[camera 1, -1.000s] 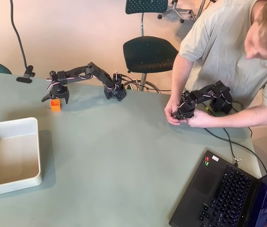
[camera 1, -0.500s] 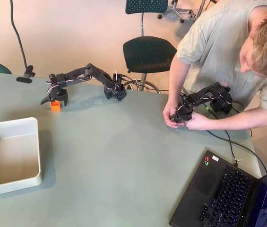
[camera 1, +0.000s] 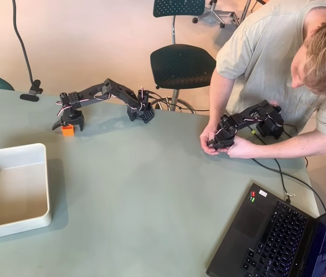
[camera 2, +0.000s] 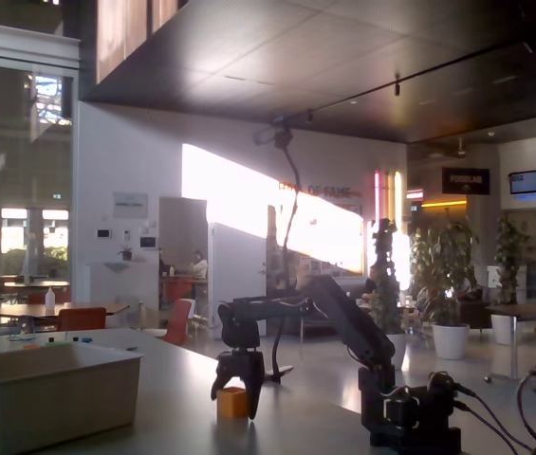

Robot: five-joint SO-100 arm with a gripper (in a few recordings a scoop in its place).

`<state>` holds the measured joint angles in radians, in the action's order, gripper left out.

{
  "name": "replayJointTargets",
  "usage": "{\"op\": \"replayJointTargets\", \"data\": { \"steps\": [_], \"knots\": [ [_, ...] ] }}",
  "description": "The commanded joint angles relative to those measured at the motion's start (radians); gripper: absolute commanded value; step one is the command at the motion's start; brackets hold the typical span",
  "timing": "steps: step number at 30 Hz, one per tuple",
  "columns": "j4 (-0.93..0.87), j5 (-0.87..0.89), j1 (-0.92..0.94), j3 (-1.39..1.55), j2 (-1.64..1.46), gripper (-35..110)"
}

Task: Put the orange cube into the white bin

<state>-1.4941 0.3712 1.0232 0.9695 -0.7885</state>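
Overhead view: your tool [camera 1: 66,123] is down over the orange cube [camera 1: 67,130] near the far-left edge of the desk [camera 1: 151,190], fingers spread on either side of it; the white bin [camera 1: 12,190] sits well apart at the near-left. Fixed view: the tool [camera 2: 232,381] straddles the cube [camera 2: 231,402] resting on the desk, jaws apart, bin [camera 2: 49,393] at left.

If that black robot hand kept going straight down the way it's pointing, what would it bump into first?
Most likely the tiny bright orange plastic cube. The black robot hand points down with a finger on either side of the cube, so the cube, resting on the grey-green table, lies directly in its line. Whether it already touches is unclear.
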Motion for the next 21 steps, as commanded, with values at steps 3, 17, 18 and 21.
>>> {"op": "replayJointTargets", "data": {
  "steps": [3,17,18,21],
  "knots": [
    [0.002,0.002,0.003,-0.055,-0.031,53],
    [-0.009,-0.006,0.012,-0.117,-0.023,42],
    [-0.009,-0.005,0.012,-0.117,-0.021,42],
    [-0.009,-0.005,0.012,-0.115,-0.018,42]
  ]
}}
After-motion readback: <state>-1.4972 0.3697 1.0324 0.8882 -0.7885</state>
